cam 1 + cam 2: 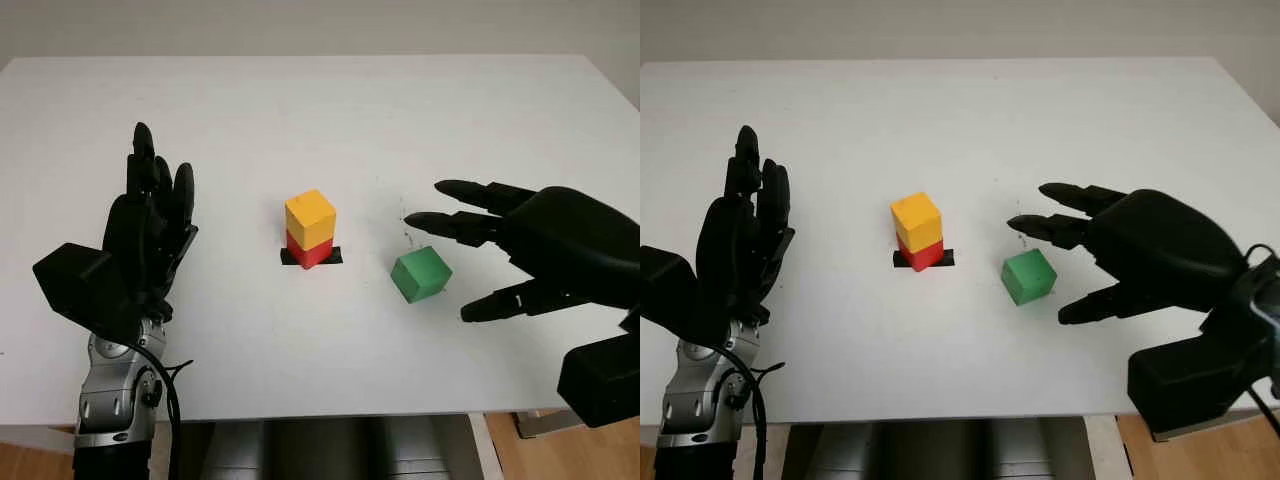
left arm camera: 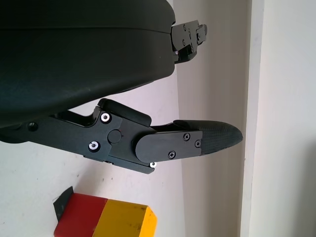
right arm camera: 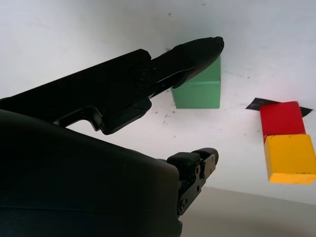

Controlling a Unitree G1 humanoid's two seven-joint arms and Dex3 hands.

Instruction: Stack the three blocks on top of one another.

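A yellow block sits on a red block, which stands on a black tape mark at the table's middle. A green block lies alone on the table to their right. My right hand is open just to the right of the green block, with fingers reaching around it above and below but not touching. The right wrist view shows one finger over the green block. My left hand is open and held upright at the left, well away from the blocks.
The white table stretches far behind the blocks. Its front edge runs close under both forearms, and its right edge lies beyond my right hand.
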